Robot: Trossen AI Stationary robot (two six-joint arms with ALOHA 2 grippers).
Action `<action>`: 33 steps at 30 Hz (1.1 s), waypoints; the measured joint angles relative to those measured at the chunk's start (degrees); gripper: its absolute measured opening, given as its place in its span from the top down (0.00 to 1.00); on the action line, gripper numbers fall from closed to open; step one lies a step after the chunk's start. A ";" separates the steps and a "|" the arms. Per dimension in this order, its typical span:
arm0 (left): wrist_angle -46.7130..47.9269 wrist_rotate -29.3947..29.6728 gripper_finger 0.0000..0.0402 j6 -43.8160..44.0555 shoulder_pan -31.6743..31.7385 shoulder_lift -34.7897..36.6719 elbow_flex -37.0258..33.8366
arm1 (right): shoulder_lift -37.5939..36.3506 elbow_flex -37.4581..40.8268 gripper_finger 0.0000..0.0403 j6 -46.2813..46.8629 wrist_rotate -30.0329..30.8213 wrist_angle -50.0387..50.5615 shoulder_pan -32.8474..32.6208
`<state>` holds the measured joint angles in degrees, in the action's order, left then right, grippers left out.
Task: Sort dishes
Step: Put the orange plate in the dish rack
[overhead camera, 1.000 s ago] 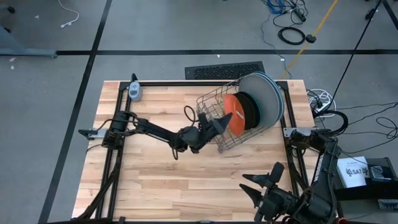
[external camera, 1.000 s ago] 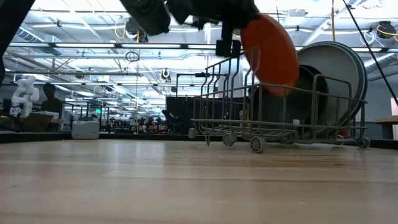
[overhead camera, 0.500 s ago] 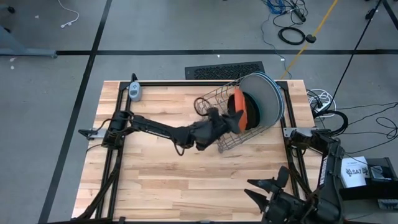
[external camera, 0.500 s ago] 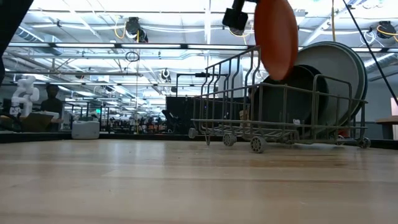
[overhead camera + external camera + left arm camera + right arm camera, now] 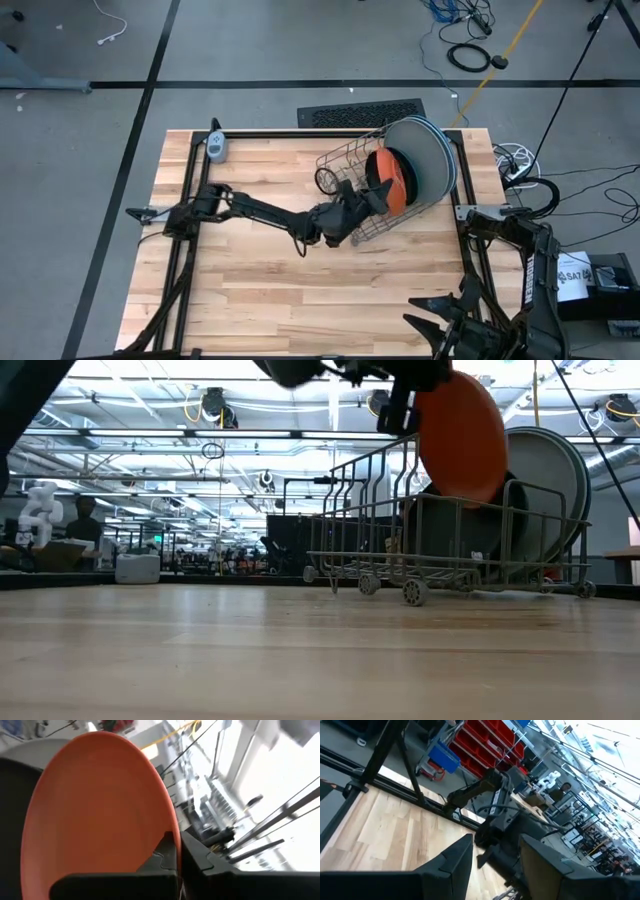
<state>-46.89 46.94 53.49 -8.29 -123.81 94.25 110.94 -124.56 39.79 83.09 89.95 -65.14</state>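
Here the left pincer (image 5: pixel 368 198) is clamped shut on the rim of the orange plate (image 5: pixel 388 180), holding it on edge above the grey wire rack (image 5: pixel 345 165), which sits toward 1 o'clock on the bench (image 5: pixel 250 270). In the low view the plate's lower edge has dipped behind the rack's top wires, just beside the black plate (image 5: pixel 470 520).

What could go wrong: the orange plate could catch a rack wire or strike the black plate on the way down, since the free gap next to that plate looks tight. A nudge could also roll the rack, which rests on small wheels. If the grip lets go before the lower edge is seated between wires, I judge the plate would tip over inside the rack or fall flat.

The rack already holds plates standing on edge: the black plate nearest the orange one, then large pale blue plates (image 5: pixel 435 150) at the 3 o'clock end, leaning against the end wires. The rest of the rack, toward 9 o'clock, holds nothing I can make out.

The right pincer (image 5: pixel 440 325) waits with its fingers apart and nothing between them, at 5 o'clock near the bench edge, well apart from the rack.
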 joint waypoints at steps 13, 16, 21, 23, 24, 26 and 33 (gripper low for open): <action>-11.65 14.16 1.00 -14.97 -1.24 -2.09 0.02 | -0.01 0.01 0.62 -0.11 -0.09 0.03 0.02; -9.69 14.62 1.00 -14.86 -1.44 -2.16 0.01 | -0.01 -0.01 0.62 -0.07 -0.09 0.03 0.02; -6.02 14.09 1.00 -7.80 -1.34 -2.16 0.01 | -0.01 -0.01 0.62 -0.04 -0.09 0.05 0.04; -4.95 12.43 1.00 -3.27 -1.34 -2.15 0.01 | -0.01 0.01 0.62 -0.05 -0.06 0.05 0.04; -3.67 11.93 1.00 -1.59 -1.38 -2.12 0.02 | -0.01 -0.01 0.62 -0.09 0.04 0.05 0.04; -2.40 11.77 1.00 -0.11 -1.38 -2.07 0.08 | -0.01 -0.01 0.62 -0.04 0.55 0.05 0.04; -1.86 13.24 1.00 -1.95 -1.73 -2.05 0.10 | -0.01 0.00 0.62 -0.04 0.78 -0.15 0.04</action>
<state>-48.75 60.18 51.54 -10.02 -125.86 94.35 110.93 -124.56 39.75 83.87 89.79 -65.10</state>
